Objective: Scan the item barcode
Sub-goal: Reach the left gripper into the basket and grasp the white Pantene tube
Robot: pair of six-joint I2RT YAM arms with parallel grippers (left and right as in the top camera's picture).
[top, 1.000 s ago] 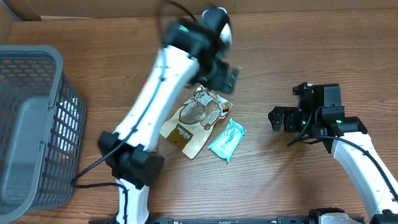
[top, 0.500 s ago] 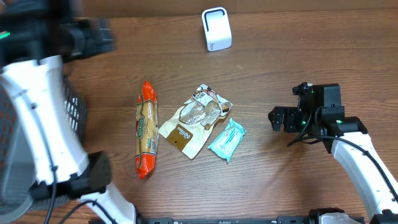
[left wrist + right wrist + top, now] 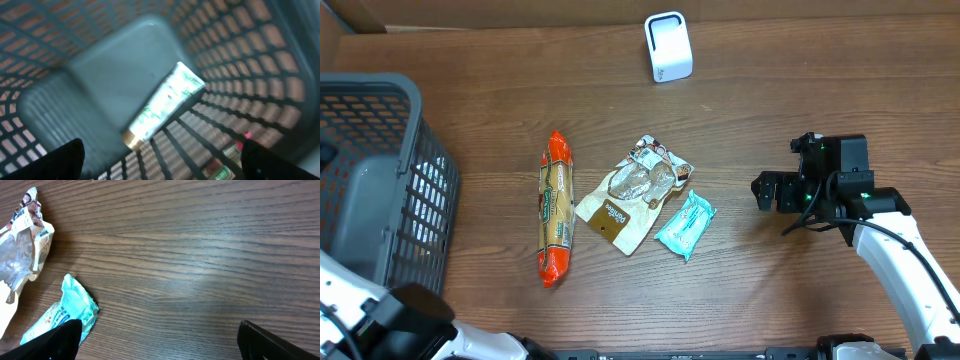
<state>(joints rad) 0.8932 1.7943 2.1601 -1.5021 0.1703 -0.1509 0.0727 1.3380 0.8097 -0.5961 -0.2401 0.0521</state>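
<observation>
While both claws gaped empty, left claw [image 3: 165, 164] hung over basket [image 3: 425, 200] at left edge, one tube [image 3: 165, 102] inside; right claw [image 3: 762, 192] sat near right edge. Three packets at middle of surface [image 3: 820, 80]: orange roll [image 3: 556, 207], tan pouch [image 3: 620, 205], teal packet [image 3: 684, 225]. One scanner [image 3: 668, 46], far edge. Bare wood around.

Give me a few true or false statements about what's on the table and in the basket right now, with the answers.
1. A white-and-green tube lies inside the grey basket. True.
2. The teal packet lies left of the orange package. False: it lies farthest right, beside the tan pouch.
3. The right end effector grips the teal packet. False: it is open, empty and apart from the packet.
4. The white scanner stands apart from the three packages. True.
</observation>
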